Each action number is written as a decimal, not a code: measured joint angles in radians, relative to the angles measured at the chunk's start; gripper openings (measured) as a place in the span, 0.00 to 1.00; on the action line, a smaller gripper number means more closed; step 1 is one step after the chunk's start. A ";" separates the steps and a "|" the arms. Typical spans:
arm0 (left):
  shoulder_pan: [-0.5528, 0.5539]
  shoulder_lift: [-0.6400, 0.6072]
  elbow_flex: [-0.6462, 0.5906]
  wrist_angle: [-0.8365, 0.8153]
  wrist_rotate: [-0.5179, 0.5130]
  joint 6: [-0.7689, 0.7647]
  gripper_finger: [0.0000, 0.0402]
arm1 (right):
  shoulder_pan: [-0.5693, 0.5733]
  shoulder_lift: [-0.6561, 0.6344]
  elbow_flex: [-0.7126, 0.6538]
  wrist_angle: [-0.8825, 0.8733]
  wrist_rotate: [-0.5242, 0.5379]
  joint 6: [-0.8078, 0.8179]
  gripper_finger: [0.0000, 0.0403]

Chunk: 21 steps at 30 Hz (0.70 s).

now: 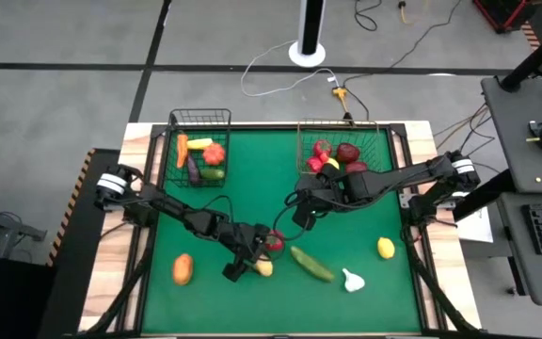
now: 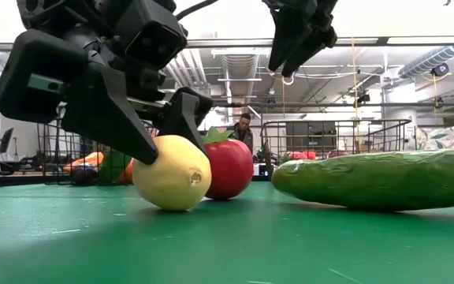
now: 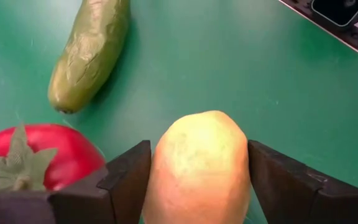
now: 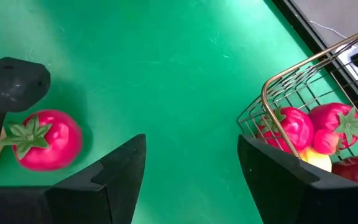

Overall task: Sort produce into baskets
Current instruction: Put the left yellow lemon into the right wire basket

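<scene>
Left arm closing on a yellow pear on the green table, with two wire baskets at the far edge.

The green table [image 1: 252,198] holds the brownish basket [image 1: 339,132] of red fruit, where the right gripper [image 1: 301,215] hovers open and empty. The left gripper [image 3: 199,165] brackets the pear [image 3: 199,165], fingers [image 3: 129,171] against its sides; it should squeeze evenly and lift clear of the touching tomato [image 3: 36,155].

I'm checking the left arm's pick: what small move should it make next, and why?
Probably finish closing, then lift straight up. The left gripper has a finger on each side of the pear, which sits on the mat beside the tomato. A straight lift should avoid nudging the tomato. The right gripper hangs open and empty near the basket.
</scene>
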 joint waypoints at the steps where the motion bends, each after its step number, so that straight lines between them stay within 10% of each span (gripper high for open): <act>1: 0.000 -0.001 0.000 -0.002 0.000 -0.004 0.58 | 0.000 0.000 0.000 0.000 0.000 -0.001 0.61; 21: -0.002 -0.174 -0.036 -0.072 -0.007 0.020 0.58 | 0.015 0.001 -0.001 0.101 0.014 -0.181 0.61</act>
